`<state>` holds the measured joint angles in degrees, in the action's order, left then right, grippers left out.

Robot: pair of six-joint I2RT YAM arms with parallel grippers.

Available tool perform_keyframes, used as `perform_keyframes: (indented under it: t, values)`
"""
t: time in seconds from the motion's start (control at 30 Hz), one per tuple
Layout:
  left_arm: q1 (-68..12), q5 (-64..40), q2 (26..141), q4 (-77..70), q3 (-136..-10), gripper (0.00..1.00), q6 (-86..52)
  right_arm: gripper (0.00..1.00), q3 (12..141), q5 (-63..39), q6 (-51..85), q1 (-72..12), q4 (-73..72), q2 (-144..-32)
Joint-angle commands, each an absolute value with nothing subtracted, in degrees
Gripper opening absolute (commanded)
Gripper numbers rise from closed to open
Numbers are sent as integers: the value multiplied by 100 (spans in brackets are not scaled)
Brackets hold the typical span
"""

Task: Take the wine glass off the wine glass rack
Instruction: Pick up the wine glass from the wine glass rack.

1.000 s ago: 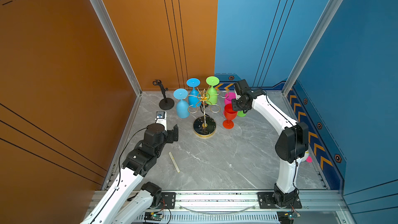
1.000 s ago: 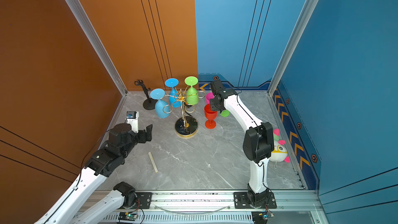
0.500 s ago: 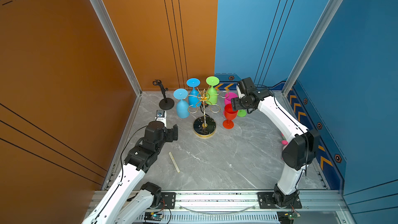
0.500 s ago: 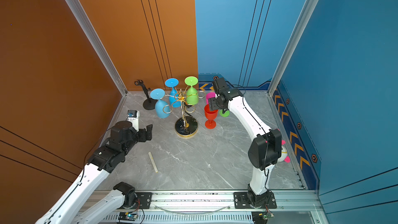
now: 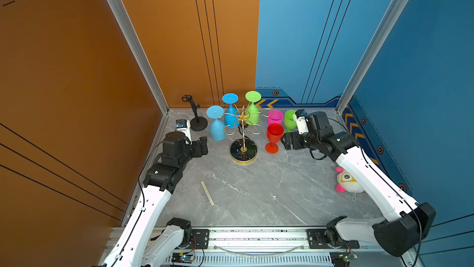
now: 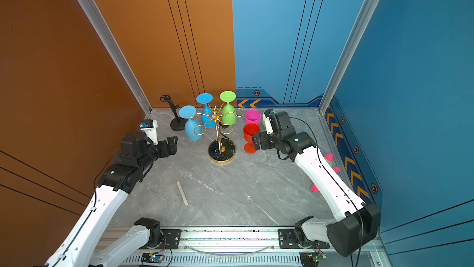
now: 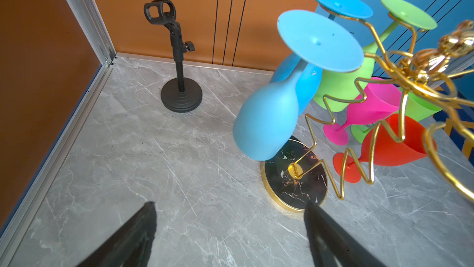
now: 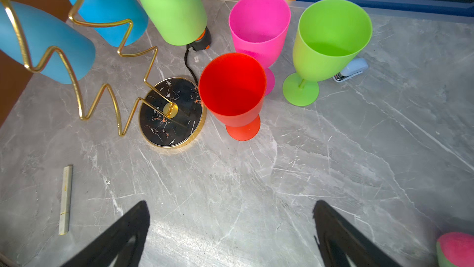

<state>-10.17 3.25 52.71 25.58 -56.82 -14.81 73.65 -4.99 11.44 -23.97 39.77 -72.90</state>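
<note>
Rack (image 5: 243, 150) stands toward the far edge of the tabletop (image 5: 256, 196), about mid-width. Three glasses hang on it bowl-down: pale blue glass (image 5: 217, 131), blue glass (image 5: 230, 117), green glass (image 5: 252, 117). Upright on the tabletop just right of its base is the red glass (image 5: 274, 134). The pink glass (image 5: 275, 118) and a second green glass (image 5: 289, 120) stand behind it, nearer the far edge.

Left claw (image 7: 229, 206): fingers wide, nothing between, left of the rack and facing it. Right claw (image 8: 230, 205): wide, empty, facing the red glass and clear of it.

Only my right wrist view shows a stapler (image 8: 350, 69) behind the second green glass, and a black-and-orange gadget (image 8: 200, 43) with a cord behind the rack. The top views show the plush toy (image 5: 348, 182) only in part, at the right edge. The left wrist view shows the black stand (image 7: 180, 73) in the far left corner most clearly.
</note>
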Motion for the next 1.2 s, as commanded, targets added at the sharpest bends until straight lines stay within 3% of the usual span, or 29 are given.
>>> perform_keyframes:
  t: [0.0, 0.47, 0.7, 1.17]
  values:
    - [-885, -230, 5489, 2595, -6137, 88, -1813, 99, 6908, -956, 1210, -2347, 3448, -6835]
    - [-664, -1065, 6513, 2068, -6906, 72, -3052, 99, 5733, -1456, 1271, -2338, 3070, -5781]
    - [-415, -1798, 6907, 1365, -6908, 63, -3871, 99, 5591, -1488, 1333, -2344, 3050, -5634]
    - [-212, -2310, 7305, 725, -6882, 50, -4365, 98, 5473, -1529, 1421, -2338, 2988, -5610]
